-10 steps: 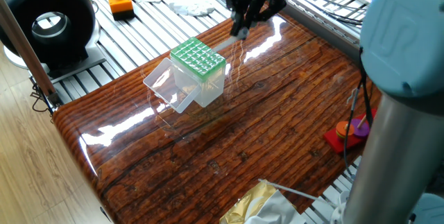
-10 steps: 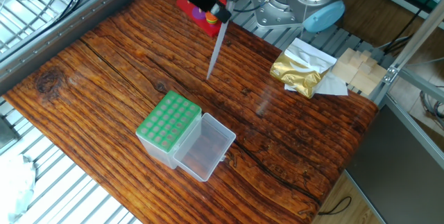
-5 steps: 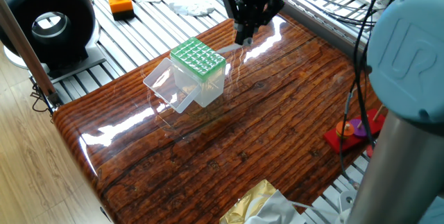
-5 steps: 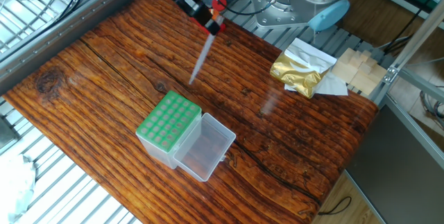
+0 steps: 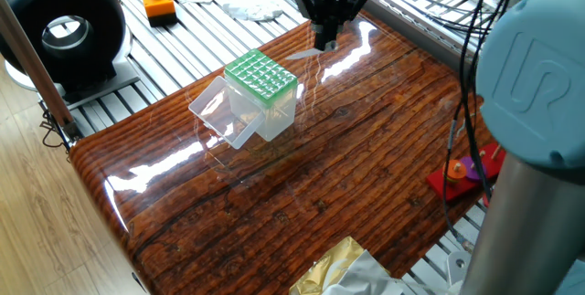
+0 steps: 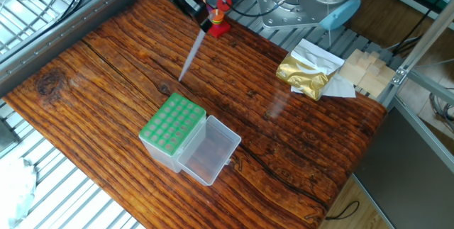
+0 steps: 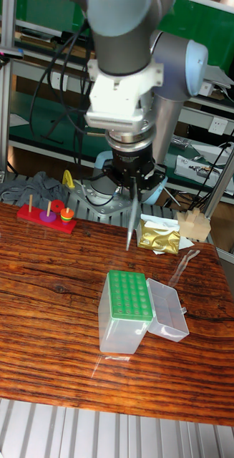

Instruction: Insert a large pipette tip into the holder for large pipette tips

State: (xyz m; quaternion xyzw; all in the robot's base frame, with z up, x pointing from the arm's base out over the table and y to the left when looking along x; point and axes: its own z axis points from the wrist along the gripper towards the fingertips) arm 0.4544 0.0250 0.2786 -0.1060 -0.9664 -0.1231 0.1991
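The gripper (image 7: 133, 180) was clamped on the upper end of the large pipette tip (image 7: 130, 223), which hung in the air, tilted a little, with its narrow end pointing down toward the table and stopping short of the holder for large pipette tips (image 7: 126, 308). The holder stood on the wooden table (image 6: 298, 158) with its green grid of holes facing up and its clear hinged lid (image 6: 207, 149) lying open beside it. The main risk seemed to be alignment: the tip was slim and sat at a slant, so if it came down off-centre it would likely strike the green grid between holes, bend or slip in the fingers, or push the light box sideways. The grasp was high on the tube, so the free end could probably swing with any quick move. Lowering before the point was above a hole would land it on the bare wood. Nothing stood directly between the tip and the holder. A crumpled gold foil bag (image 6: 306, 73) and some pale wooden blocks (image 6: 365, 71) lay at the far edge, and a red base with coloured rings on pegs (image 7: 46, 214) sat near the arm's side, all well apart from the holder. The open lid lay on the side away from the approach, so it looked unlikely to interfere.
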